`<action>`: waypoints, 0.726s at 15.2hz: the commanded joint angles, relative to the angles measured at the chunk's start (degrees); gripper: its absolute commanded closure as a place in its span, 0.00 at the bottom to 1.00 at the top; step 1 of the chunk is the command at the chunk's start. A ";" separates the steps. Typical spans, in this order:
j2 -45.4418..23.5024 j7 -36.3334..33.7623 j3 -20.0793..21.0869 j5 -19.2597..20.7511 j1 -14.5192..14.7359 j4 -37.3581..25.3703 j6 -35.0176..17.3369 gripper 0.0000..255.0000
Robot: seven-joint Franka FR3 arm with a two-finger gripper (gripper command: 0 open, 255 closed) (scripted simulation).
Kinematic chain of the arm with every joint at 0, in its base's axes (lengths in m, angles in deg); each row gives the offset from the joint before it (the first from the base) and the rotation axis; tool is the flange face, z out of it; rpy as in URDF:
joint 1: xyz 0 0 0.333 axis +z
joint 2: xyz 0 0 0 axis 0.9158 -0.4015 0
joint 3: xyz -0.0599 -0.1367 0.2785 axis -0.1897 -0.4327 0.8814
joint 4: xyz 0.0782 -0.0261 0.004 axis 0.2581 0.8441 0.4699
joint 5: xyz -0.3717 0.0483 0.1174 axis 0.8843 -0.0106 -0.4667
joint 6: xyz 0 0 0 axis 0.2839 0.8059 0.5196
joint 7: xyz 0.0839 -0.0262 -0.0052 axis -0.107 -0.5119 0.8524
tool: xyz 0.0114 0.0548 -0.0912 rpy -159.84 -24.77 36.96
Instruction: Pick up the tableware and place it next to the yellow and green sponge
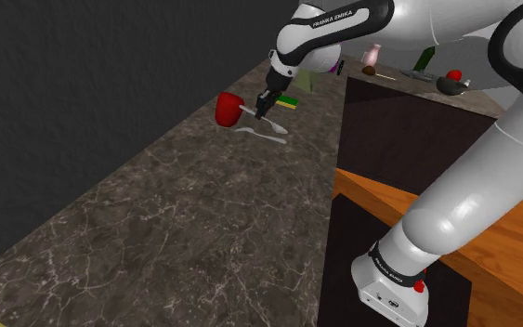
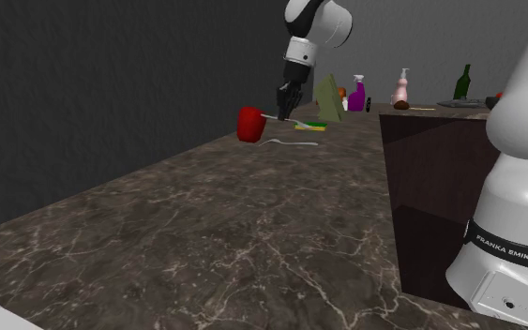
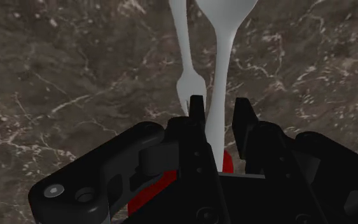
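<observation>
The job sits toward the far end of the dark marbled surface (image 1: 176,214). Nearest there, a second pale utensil (image 1: 261,134) lies flat on the surface. Just above it the tool (image 3: 219,111) is clamped on the thin handle of a pale spoon (image 3: 225,19), whose bowl points out ahead of the fingers. The spoon looks lifted clear of the surface. A red mug (image 1: 227,109) stands just beside the tool, on the side of the surface's wall edge. Beyond them the yellow and green sponge (image 1: 290,102) lies flat, near the tool.

The step in hand is most likely the short carry to the sponge. The grip should be kept firm, since so slim a handle could pivot between the fingers. The spoon should travel level and slowly, kept away from the mug. It is best brought down on bare surface just beside the sponge, not on top of it, and let go only once it rests there. Overshooting would bring it toward the purple spray bottle (image 2: 356,94) farther back.
</observation>
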 commanded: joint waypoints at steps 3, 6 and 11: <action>-1.24 5.78 -2.84 -0.68 -2.70 -1.87 1.80 1.00; -2.76 9.88 -4.88 -1.13 -4.72 -3.96 3.28 1.00; -6.27 16.33 -7.96 -1.89 -8.18 -8.78 6.10 1.00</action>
